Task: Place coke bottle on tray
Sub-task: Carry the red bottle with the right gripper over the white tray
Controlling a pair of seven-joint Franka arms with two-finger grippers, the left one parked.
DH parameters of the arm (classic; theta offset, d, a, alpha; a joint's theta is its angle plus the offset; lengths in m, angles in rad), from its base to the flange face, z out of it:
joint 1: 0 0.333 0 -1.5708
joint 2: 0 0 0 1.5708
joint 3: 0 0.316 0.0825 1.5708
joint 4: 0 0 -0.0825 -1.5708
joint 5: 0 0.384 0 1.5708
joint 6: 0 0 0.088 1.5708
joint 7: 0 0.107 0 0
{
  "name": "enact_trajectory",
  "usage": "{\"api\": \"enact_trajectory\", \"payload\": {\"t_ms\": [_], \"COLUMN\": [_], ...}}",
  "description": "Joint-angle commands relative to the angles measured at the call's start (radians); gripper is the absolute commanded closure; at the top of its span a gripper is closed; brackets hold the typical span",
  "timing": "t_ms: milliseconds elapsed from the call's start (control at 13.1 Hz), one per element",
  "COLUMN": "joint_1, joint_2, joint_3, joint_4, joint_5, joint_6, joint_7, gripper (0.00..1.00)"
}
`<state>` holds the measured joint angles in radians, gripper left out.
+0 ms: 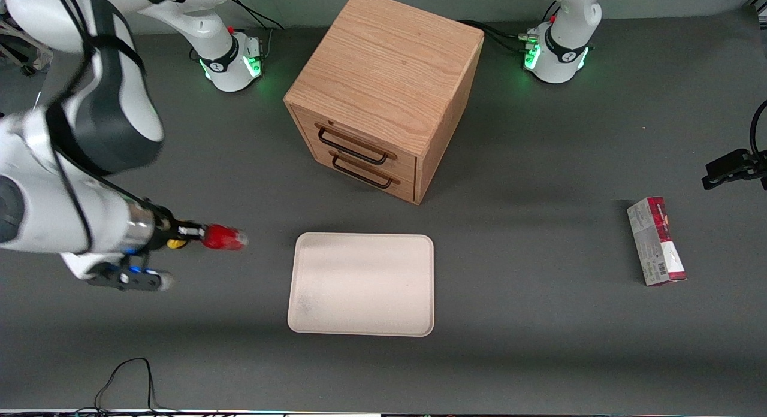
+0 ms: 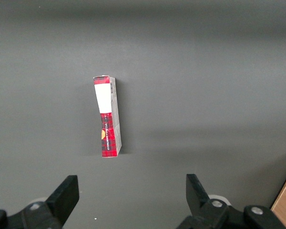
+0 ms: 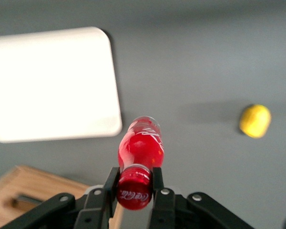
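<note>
**Bottle held in the air, short of the tray**

Nearest the front camera lay the tray [image 1: 361, 284], a flat cream rectangle with rounded corners and a low rim, nothing on it. Toward the working arm's end of the table, the gripper [image 1: 201, 234] hung above the bare tabletop with its fingers [image 3: 157, 183] closed on the neck of the coke bottle [image 1: 224, 237], just under the red cap. The bottle stuck out from the fingers toward the tray, its base near the tray's edge but not yet over it.

The carry looked about half done. To finish well, the arm would need to bring the bottle over the middle of the tray, well inside the rim, lower it until it rests on the surface, and only then let go; a release from height would likely make so slim and round a thing roll or bounce off.

The bottle was small, glossy and red all over, with a narrow neck and white script on its body and cap. A lemon [image 3: 255, 120] sat on the table nearby, a cabinet [image 1: 383, 93] stood farther from the camera than the tray, and a carton [image 1: 656, 240] lay toward the parked arm's end.
</note>
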<state>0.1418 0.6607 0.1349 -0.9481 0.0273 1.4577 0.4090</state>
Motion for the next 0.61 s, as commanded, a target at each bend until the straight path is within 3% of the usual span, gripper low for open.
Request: {"api": "enact_trajectory", "payload": {"t_ms": [0,76,229,535], "joint_1": [0.022,0.034,0.076,0.113], "joint_2": [0.118,0.143,0.197,0.252], "joint_3": [0.011,0.011,0.009,0.002], "joint_4": [0.118,0.118,0.121,0.121], "joint_5": [-0.003,-0.006,-0.073,-0.093], "joint_6": [0.068,0.125,0.217,0.309], "joint_7": [0.063,0.086,0.138,0.194], "gripper": [1.00,1.00,1.00,1.00]}}
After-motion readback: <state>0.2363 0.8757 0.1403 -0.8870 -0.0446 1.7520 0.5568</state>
